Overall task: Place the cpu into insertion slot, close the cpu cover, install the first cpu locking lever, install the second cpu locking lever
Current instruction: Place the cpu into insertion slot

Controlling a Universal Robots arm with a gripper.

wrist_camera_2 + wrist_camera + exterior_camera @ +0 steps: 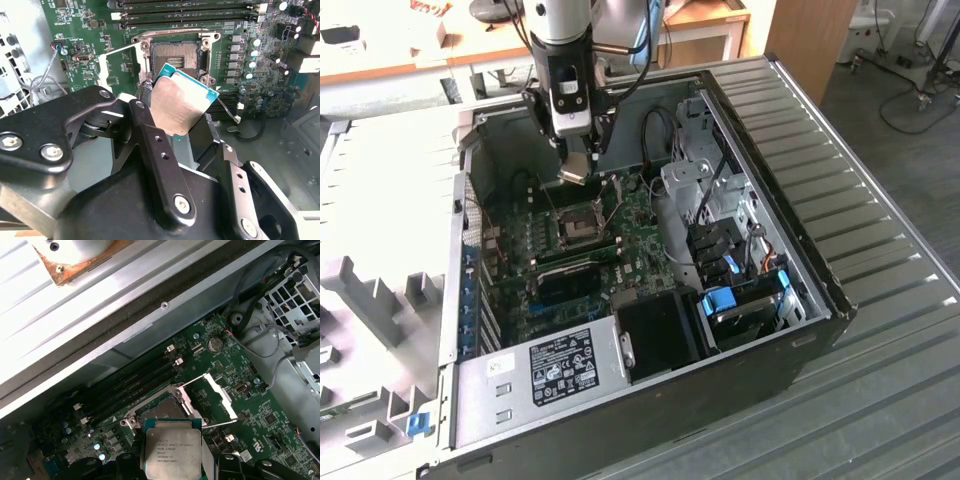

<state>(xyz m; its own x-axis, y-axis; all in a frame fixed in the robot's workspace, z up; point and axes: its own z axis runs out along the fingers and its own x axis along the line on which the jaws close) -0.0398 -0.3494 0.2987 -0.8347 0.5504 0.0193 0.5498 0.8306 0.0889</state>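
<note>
The fingers [152, 140] of the gripper [179, 107] pinch the cpu [182, 100] by its edges, so the first step, placing it, is in hand. Just beyond the fingertips lies the insertion slot [177, 52], bare, with the cpu cover [220, 392] standing open beside it. Seating probably calls for squaring the chip to the recess and levelling it.
</note>
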